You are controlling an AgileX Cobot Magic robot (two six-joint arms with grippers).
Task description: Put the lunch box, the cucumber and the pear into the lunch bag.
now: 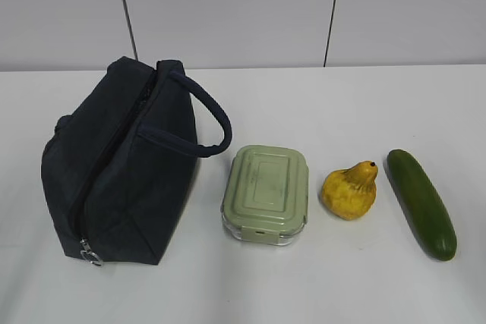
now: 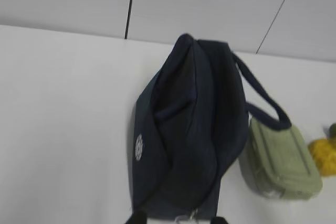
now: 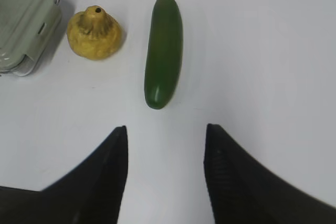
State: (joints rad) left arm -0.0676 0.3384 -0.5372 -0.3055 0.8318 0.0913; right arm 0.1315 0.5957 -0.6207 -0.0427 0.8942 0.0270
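Note:
The dark navy lunch bag (image 1: 121,165) stands at the left of the white table, its zipper line running down to the metal ring pull (image 1: 91,254) at its near end. To its right lie the sage-green lunch box (image 1: 266,191), the yellow pear (image 1: 350,190) and the dark green cucumber (image 1: 421,202). No gripper shows in the exterior view. In the left wrist view my left gripper (image 2: 178,220) shows only two tips at the bottom edge, open, just before the bag (image 2: 194,129). My right gripper (image 3: 166,129) is open and empty, just short of the cucumber (image 3: 163,51); the pear (image 3: 94,32) lies left.
The white table (image 1: 342,111) ends at a grey panelled wall behind. The bag's looped handle (image 1: 205,115) hangs out toward the lunch box. A corner of the lunch box (image 3: 21,24) shows at the far left of the right wrist view.

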